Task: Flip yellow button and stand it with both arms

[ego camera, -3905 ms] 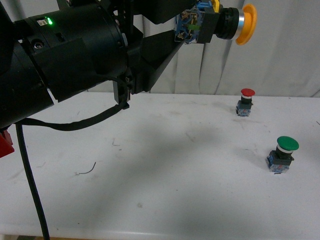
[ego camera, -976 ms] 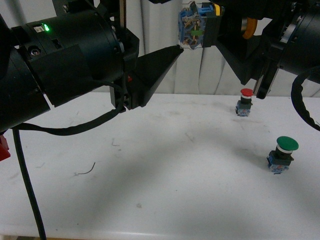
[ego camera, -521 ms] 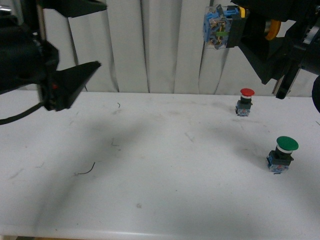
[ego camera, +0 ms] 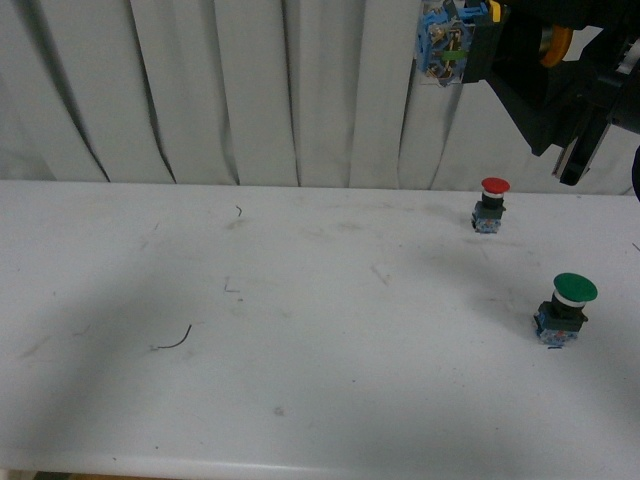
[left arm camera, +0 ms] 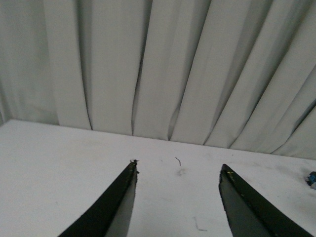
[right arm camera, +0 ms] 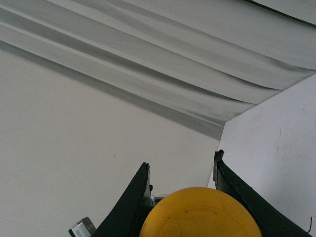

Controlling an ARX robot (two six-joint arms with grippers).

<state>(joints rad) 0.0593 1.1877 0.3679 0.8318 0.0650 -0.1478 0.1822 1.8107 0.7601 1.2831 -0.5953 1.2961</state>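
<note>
Above the scuffed table (ego camera: 300, 380) (curtain (ego camera: 250, 90) behind), right claw (right arm camera: 181, 160) grips yellow button (ego camera: 447, 42).

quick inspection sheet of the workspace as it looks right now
surface: white table, scuffed, with faint dark marks
job's things: yellow button held in the air on its side, base toward the left of the front view, cap toward the right
clutter: red button and green button standing upright on the table, apart from each other; wire scrap lying on the table
grippers: right gripper shut on the yellow button near its cap; left gripper open with nothing between its fingers
cables: nothing seen
surroundings: pale pleated curtain behind the table
</note>
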